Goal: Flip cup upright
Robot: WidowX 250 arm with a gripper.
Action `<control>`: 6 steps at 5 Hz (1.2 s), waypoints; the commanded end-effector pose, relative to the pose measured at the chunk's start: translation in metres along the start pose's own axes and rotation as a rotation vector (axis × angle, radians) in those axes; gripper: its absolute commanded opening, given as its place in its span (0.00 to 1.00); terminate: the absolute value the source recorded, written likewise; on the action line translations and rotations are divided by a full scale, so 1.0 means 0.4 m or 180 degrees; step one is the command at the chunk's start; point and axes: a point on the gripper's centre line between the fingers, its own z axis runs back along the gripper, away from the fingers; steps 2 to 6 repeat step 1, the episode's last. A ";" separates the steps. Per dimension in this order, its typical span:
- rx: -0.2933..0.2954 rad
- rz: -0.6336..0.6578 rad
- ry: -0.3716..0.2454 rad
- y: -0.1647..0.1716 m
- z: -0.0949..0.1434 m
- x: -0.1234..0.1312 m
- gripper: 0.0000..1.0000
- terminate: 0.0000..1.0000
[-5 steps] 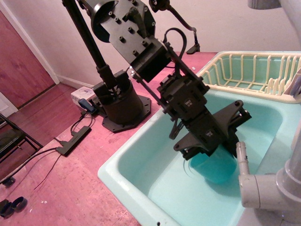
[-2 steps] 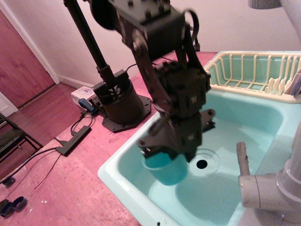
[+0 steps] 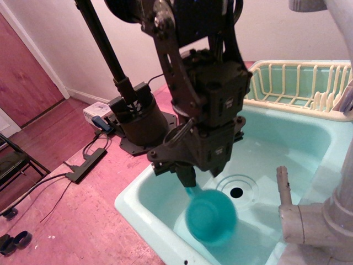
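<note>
Cup (image 3: pixel 211 216) hangs blurred just below the gripper (image 3: pixel 194 178) over the near part of the sink (image 3: pixel 130 202), tilted with one round end toward the camera, so the flip looks unfinished; whether the fingers grip it cannot be told.

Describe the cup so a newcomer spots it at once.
Start at the pale mint sink basin beside the cream dish rack. Under the black gripper, near the front wall, is the cup: a round, deeper teal tumbler, darker than the basin.
</note>
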 end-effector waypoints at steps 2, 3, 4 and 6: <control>0.0165 -0.0024 -0.0094 -0.006 0.039 0.020 1.00 1.00; 0.0165 -0.0024 -0.0094 -0.006 0.039 0.020 1.00 1.00; 0.0165 -0.0024 -0.0094 -0.006 0.039 0.020 1.00 1.00; 0.0165 -0.0024 -0.0094 -0.006 0.039 0.020 1.00 1.00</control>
